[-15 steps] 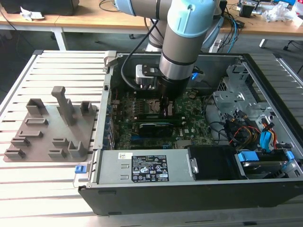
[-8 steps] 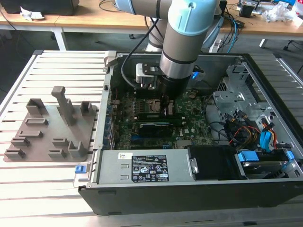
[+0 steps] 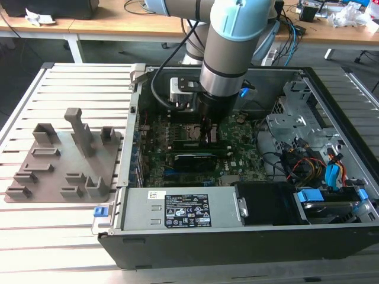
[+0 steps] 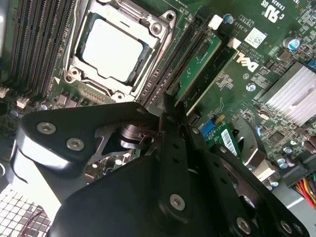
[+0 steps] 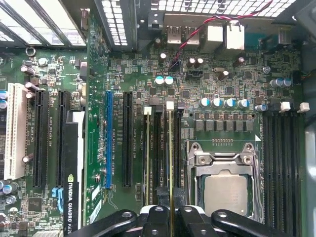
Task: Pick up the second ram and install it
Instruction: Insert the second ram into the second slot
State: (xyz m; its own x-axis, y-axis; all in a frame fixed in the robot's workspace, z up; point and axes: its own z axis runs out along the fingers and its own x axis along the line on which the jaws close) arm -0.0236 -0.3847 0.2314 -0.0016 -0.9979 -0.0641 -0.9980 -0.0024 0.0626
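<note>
The black two-fingered gripper point(image 5: 170, 217) is clamped on the second ram point(image 5: 170, 158), one thin green stick beside one seated stick point(image 5: 147, 158) on the motherboard point(image 5: 222, 89).

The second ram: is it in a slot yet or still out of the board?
In. The second ram stands edge-up in a slot beside the CPU socket, next to another stick, with the gripper on its end.

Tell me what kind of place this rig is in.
Likely a robotics lab or test cell: an open computer case lies on a slatted metal table beside a grey fixture tray, with cluttered desks behind.
</note>
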